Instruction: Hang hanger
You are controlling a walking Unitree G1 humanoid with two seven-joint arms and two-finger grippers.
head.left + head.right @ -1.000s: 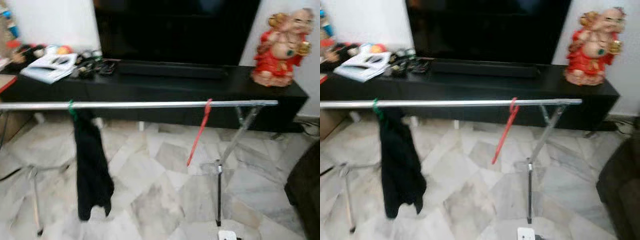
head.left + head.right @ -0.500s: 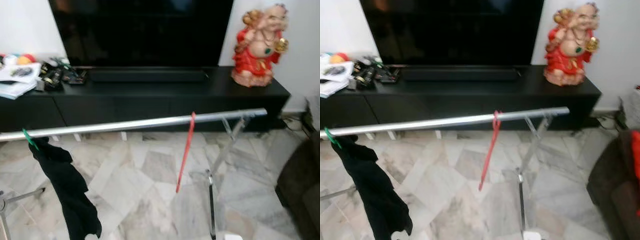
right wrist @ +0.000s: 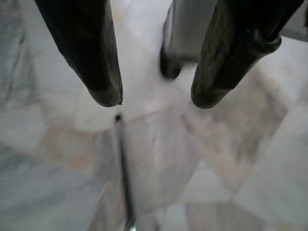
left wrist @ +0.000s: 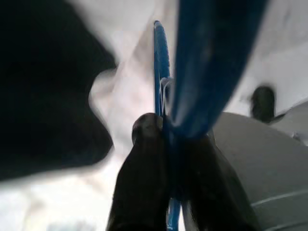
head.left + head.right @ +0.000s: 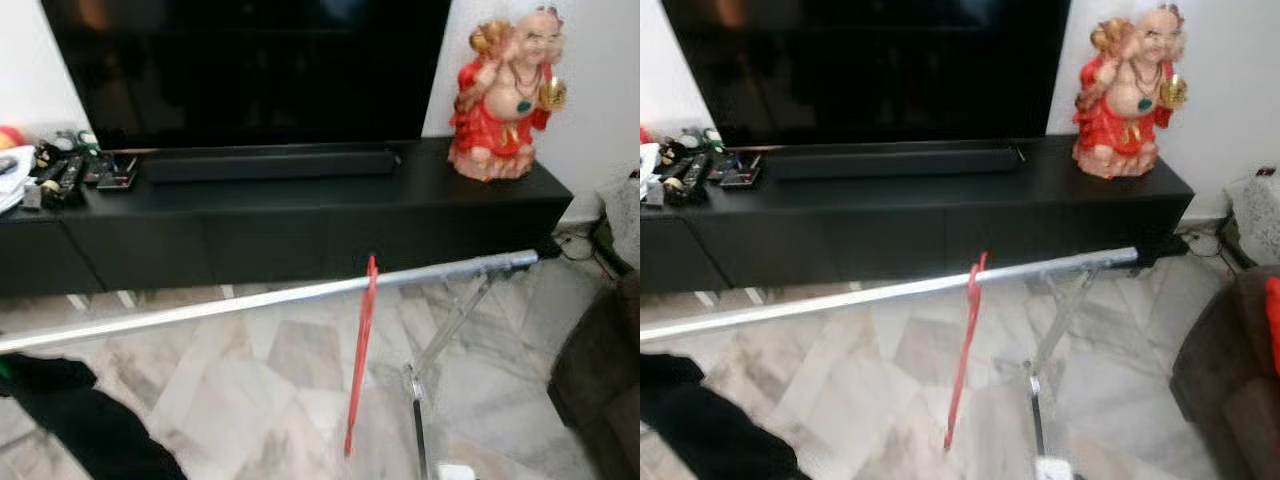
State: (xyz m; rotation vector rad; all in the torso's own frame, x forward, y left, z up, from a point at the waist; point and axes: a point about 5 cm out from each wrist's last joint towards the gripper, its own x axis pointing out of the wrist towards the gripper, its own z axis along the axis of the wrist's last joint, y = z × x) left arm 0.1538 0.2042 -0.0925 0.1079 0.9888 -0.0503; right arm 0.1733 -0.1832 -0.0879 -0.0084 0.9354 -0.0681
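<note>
A silver clothes rail (image 5: 250,302) runs across the room in front of me on a folding stand (image 5: 452,322). A red hanger (image 5: 359,370) hangs from it near its right end. A black garment (image 5: 80,430) hangs at the lower left. My left gripper (image 4: 169,139) is shut on a blue hanger (image 4: 161,72), seen edge-on in the left wrist view. My right gripper (image 3: 155,102) is open above the marble floor with nothing between its fingers.
A long black TV cabinet (image 5: 300,215) stands behind the rail, with a dark television (image 5: 250,70) and a red figurine (image 5: 505,95) on it. Remotes and clutter (image 5: 70,170) lie at its left end. A dark sofa edge (image 5: 600,390) sits at the right.
The camera has swung right and moved closer: the rail now slants lower in the picture, the black garment has slid to the bottom left corner, and the figurine has shifted leftward.
</note>
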